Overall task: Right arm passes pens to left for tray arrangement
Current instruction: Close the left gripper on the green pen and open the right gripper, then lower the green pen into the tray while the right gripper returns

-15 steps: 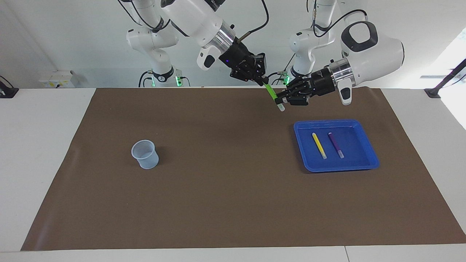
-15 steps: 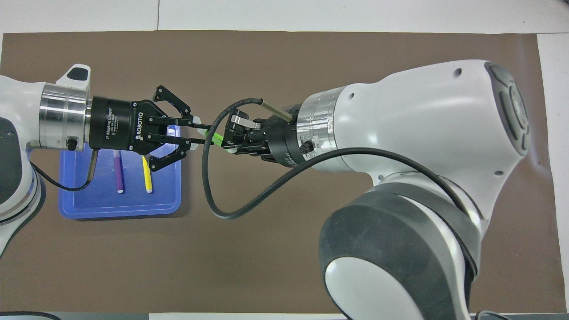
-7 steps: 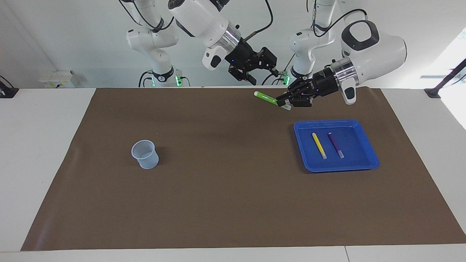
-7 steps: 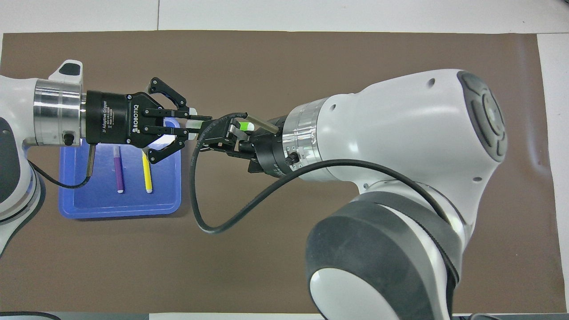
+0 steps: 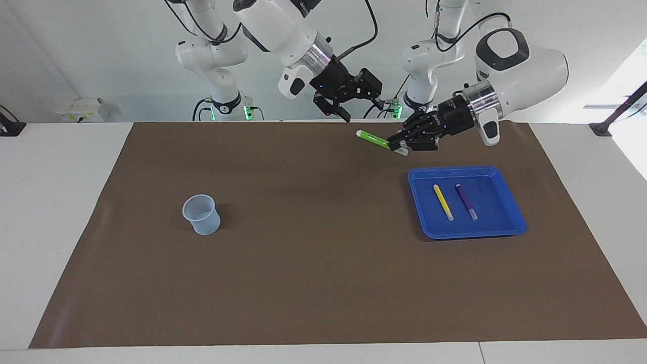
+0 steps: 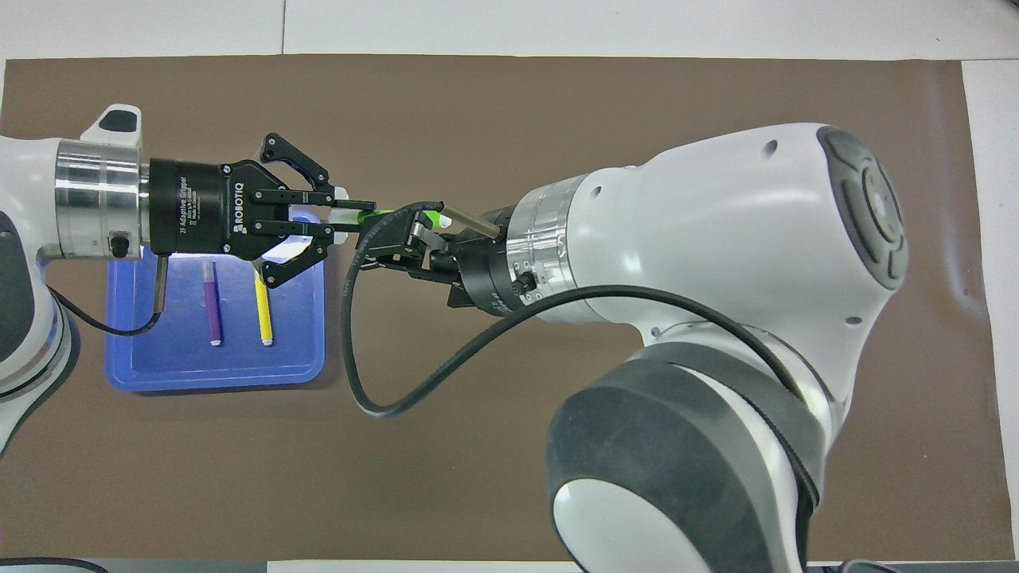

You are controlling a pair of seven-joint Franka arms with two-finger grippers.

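Since the earlier frames, the right gripper (image 5: 339, 107) has released the green pen (image 5: 373, 138), fingers apart. The left gripper (image 5: 399, 143) is clamped on the pen's pale-tipped end, wrist near horizontal, holding it level just outside the tray (image 5: 510, 230), presumably to set it beside the yellow pen (image 5: 443, 201) and purple pen (image 5: 466, 200).

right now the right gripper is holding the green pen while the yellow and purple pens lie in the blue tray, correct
Not quite: the left gripper holds the green pen, as the facing view shows; the right gripper is open and apart from it. The yellow pen and purple pen do lie in the blue tray.
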